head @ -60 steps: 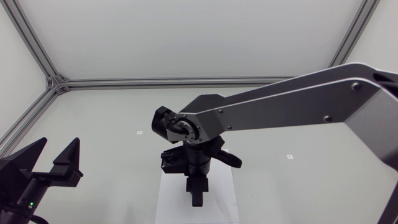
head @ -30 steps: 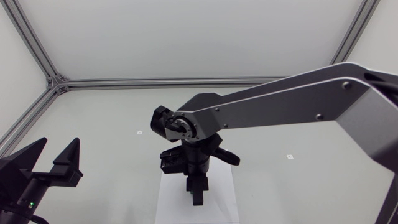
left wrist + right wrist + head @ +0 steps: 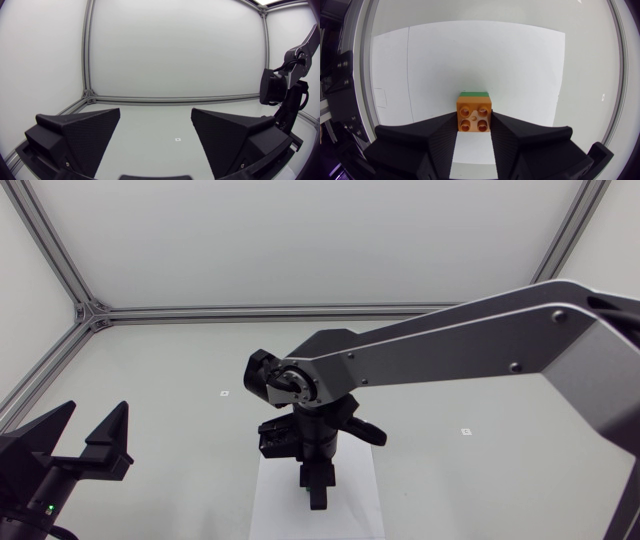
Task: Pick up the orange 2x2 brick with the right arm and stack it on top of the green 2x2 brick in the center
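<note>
Orange 2x2 brick (image 3: 474,114) sits between the two fingers of my right gripper (image 3: 474,120). In the right wrist view each black wedge presses against one side of it, so the gripper is narrowed to the brick's width and clamped on it. Its four studs face the camera. Just beyond the orange brick, on the side away from the wrist, a strip of the green 2x2 brick (image 3: 474,93) shows. The two touch, with their edges in line, and the orange one covers nearly all of the green. Both are over a white sheet (image 3: 520,75) that lies flat on the table (image 3: 600,60) under the gripper.

From the head view, my right arm (image 3: 450,350) comes in from its side and reaches to the middle, its wrist pointing straight down over the sheet. The bricks are hidden beneath the gripper there.

My left gripper (image 3: 85,435) is well apart from all this, near its own side of the table. Its fingers are spread wide with nothing between them, and the left wrist view shows bare table ahead of it, with my right arm at the right edge.
</note>
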`<state>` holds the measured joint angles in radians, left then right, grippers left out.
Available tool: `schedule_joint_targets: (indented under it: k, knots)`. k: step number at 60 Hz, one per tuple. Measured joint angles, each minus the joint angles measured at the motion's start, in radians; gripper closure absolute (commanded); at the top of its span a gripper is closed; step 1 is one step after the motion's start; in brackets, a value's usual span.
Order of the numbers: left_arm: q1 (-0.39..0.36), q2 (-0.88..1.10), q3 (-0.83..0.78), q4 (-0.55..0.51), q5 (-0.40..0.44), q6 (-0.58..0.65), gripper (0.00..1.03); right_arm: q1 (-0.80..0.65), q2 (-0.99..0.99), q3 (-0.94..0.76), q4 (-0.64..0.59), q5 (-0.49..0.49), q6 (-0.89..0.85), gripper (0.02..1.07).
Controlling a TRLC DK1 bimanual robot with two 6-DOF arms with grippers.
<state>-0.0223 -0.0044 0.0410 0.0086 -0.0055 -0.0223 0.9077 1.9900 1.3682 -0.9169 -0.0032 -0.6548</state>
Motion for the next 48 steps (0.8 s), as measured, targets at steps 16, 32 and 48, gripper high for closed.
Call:
schedule_joint_targets:
  k: [16, 32, 48]
  knots:
    - [0.0, 0.0, 0.0, 0.0, 0.0, 0.0, 0.04, 0.0, -0.01, -0.009, 0.005, 0.0, 0.004, 0.84]
    - [0.0, 0.0, 0.0, 0.0, 0.0, 0.0, 0.04, 0.0, -0.014, -0.014, 0.008, 0.0, 0.008, 0.73]
    - [0.0, 0.0, 0.0, 0.0, 0.0, 0.0, 0.04, 0.0, -0.013, -0.023, 0.013, 0.008, 0.018, 0.43]
